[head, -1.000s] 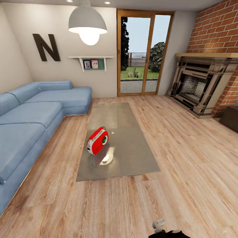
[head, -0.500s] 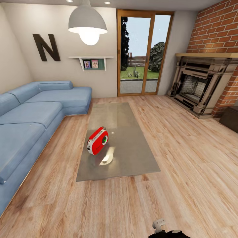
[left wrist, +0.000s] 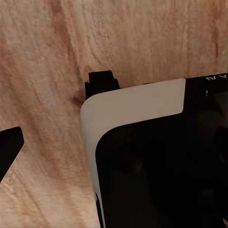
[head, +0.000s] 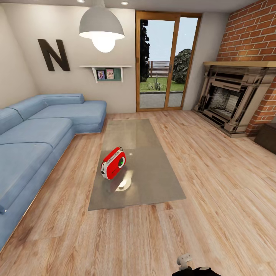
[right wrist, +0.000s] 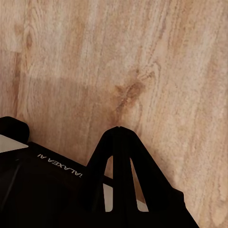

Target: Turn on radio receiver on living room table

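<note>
While the robot stands back on the plank floor (head: 214, 199) of the living room, the radio receiver (head: 113, 163) sits on the glossy grey counter (head: 153, 180), on the near half toward its left edge, at about eleven o'clock from the head camera. It stands upright but turned, its dark-ringed dial facing toward roughly four o'clock, so the face is angled partly to the robot; that should make the control reachable once the base closes in. Its red body mirrors in the top just below it.

The blue sofa (head: 34, 142) runs along the nine o'clock side of the counter and the brick fireplace (head: 234, 99) lies at two o'clock, leaving open floor straight ahead, probably the sensible lane of approach.

Both arms hang low, wrist cameras looking down at floorboards and the robot's own dark base. The right gripper (right wrist: 120, 135) shows its two fingers meeting at a point, closed on nothing. The left gripper (left wrist: 52, 114) shows two dark fingertips spread well apart with mostly the robot's own base between, holding nothing. No reach has begun, by my reading; driving nearer comes first.
</note>
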Robot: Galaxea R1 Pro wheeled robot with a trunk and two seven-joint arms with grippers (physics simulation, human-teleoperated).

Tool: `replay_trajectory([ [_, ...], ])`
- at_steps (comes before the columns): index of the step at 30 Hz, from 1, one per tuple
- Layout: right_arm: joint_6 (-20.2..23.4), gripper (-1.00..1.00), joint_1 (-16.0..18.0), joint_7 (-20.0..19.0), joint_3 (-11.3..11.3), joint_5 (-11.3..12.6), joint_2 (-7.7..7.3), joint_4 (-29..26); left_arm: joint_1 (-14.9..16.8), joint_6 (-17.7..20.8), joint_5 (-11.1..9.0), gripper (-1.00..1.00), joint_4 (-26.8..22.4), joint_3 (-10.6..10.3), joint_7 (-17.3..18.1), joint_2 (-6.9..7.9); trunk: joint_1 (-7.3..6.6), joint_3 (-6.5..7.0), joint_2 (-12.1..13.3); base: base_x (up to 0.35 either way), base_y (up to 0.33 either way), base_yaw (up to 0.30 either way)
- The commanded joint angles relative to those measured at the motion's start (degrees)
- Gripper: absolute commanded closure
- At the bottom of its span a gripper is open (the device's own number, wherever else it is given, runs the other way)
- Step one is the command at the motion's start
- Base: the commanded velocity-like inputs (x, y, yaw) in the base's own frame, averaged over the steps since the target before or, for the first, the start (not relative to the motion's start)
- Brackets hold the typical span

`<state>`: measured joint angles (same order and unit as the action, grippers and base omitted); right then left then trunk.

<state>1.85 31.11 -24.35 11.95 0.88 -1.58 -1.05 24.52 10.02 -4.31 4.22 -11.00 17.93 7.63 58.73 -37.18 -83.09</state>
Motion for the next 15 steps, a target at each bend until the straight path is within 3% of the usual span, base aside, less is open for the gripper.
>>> replay_trajectory([
  [1,0.0,1.0,0.0,0.0,0.0,0.0,0.0,0.0,0.0,0.0,0.0,-1.0,0.0,0.0,0.0,-0.01,0.0,0.0,0.0,0.0,0.0,0.0],
  [15,0.0,1.0,0.0,0.0,0.0,0.0,0.0,0.0,0.0,0.0,0.0,-1.0,0.0,0.0,0.0,-0.02,0.0,0.0,0.0,0.0,0.0,0.0],
])
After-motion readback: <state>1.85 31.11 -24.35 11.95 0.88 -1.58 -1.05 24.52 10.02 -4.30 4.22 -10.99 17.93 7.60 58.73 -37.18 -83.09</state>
